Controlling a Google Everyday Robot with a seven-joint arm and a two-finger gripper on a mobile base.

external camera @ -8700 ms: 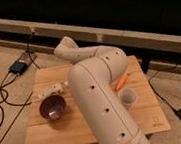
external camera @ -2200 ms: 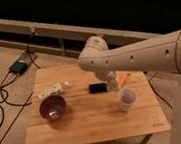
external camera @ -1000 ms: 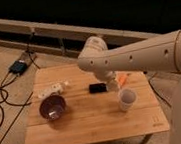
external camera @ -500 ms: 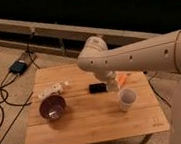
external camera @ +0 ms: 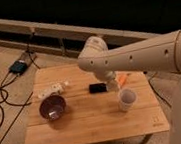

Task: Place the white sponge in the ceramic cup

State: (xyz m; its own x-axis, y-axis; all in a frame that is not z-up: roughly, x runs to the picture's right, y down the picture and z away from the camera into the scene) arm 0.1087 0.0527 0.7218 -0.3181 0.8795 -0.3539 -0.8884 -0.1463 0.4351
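Note:
The ceramic cup (external camera: 126,99) is small, pale and round, and stands upright on the right part of the wooden table (external camera: 91,122). A small off-white block that I take for the white sponge (external camera: 65,84) lies at the table's left rear, at the right end of a long white bar (external camera: 50,90). My big white arm (external camera: 142,54) reaches in from the right and bends down. Its gripper (external camera: 112,85) hangs high over the table, just behind and left of the cup, shut. The wrist hides most of it, so I cannot tell whether it holds anything.
A dark purple bowl (external camera: 52,107) sits at the left front of the table. A flat black object (external camera: 97,87) lies mid-table beside the gripper, and an orange thing (external camera: 122,78) lies behind the cup. Cables and a small box (external camera: 18,66) lie on the floor at left.

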